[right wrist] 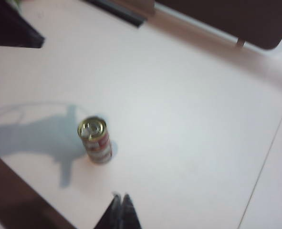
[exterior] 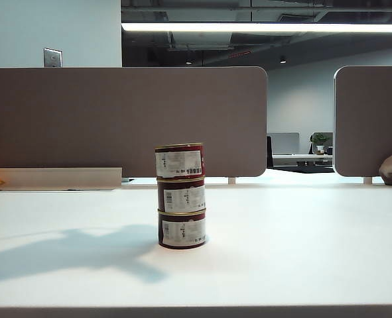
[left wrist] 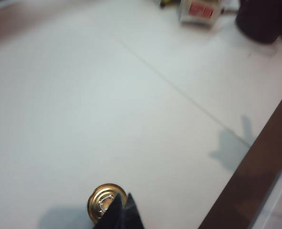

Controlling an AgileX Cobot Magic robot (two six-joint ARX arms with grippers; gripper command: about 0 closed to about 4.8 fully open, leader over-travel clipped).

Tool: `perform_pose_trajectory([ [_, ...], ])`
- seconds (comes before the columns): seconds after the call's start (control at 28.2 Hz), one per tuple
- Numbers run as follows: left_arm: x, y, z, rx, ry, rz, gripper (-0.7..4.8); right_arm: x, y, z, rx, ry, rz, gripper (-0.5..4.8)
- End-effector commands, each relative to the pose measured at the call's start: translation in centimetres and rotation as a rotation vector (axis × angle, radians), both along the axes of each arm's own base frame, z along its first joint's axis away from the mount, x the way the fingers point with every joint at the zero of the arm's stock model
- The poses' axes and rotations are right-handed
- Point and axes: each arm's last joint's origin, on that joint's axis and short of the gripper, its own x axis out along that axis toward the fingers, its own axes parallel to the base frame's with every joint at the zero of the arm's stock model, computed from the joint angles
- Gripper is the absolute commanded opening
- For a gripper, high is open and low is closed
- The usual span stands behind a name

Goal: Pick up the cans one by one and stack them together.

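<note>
The three cans (exterior: 181, 195) stand stacked mid-table, below and clear of both the left gripper (left wrist: 123, 206) and right gripper (right wrist: 121, 206), each with fingers pinched together on nothing; rigid, probably weighty, slick-sided tins, best squeezed across the labelled wall.

The cans' (exterior: 181, 196) white labels show barcodes; no print is legible.

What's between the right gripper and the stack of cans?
Only bare white table, in the right wrist view; the shut right gripper hangs apart from the stack of cans.
</note>
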Motion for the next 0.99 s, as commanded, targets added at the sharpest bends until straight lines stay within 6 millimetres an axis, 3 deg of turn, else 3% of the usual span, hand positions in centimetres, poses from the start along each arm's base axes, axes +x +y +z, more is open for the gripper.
perform_pose_trajectory([
  [0.04,-2.0,1.8,1.8,-0.067,-0.064,0.019,-0.06,-1.2,-1.4,1.1,0.096,-0.101,0.007,-0.05],
  [0.25,-5.7,5.1,4.2,-0.145,-0.192,0.072,-0.06,-3.3,-3.9,0.2,0.238,-0.222,0.006,-0.05],
  [0.5,-9.8,8.8,4.5,-0.185,-0.318,0.142,-0.06,-4.8,-5.6,-4.6,0.382,-0.283,0.018,-0.05],
  [0.74,-13.5,12.1,0.9,-0.24,-0.344,0.176,-0.06,-4.5,-5.2,-9.1,0.484,-0.276,0.006,-0.05],
  [0.99,-14.7,13.0,-3.5,-0.279,-0.297,0.196,-0.06,-2.9,-3.2,-12.2,0.507,-0.216,0.019,-0.05],
])
